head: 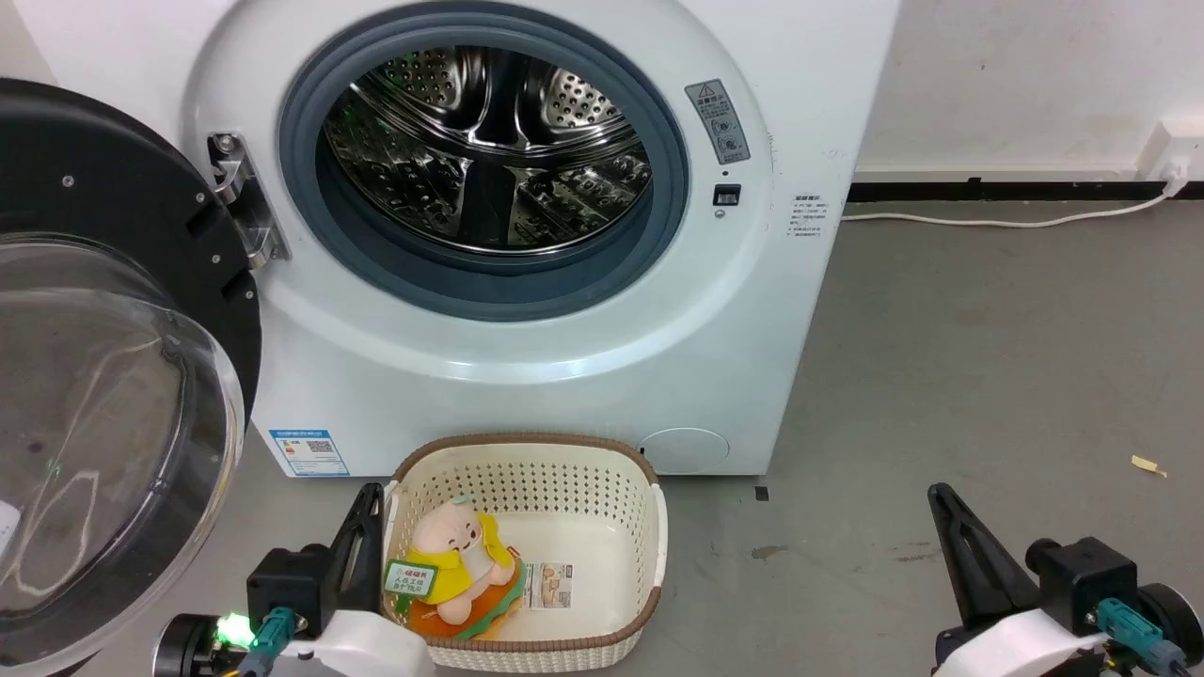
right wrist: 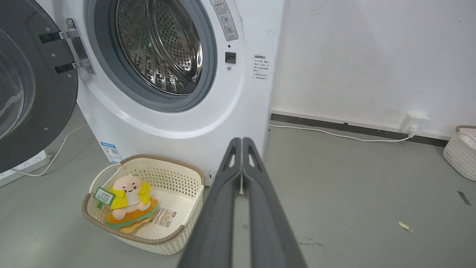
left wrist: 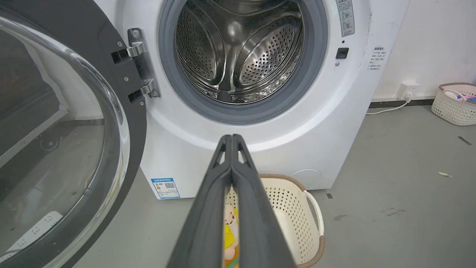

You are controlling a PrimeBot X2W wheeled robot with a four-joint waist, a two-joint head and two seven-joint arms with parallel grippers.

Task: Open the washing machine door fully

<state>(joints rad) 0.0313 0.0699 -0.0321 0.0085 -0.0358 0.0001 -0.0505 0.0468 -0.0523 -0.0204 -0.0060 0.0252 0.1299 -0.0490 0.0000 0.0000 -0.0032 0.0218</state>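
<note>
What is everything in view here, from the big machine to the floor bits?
washing machine: one, white, centre
washing machine door: one, black with clear glass, swung open left
drum: one, steel, inside the machine
baskets: two, cream; near basket before the machine, far basket by the wall
plush toy: one, pink and yellow, in the near basket
cable: one, white, on floor to wall socket
scrap: one, yellowish, on floor
left gripper: one, dark, lower left, shut
right gripper: one, dark, lower right, shut

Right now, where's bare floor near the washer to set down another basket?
The floor right of the washer and basket is bare out to the cord, bar one yellow scrap. Crowded: in front of the washer, where the basket sits, and left, by the open door.
</note>
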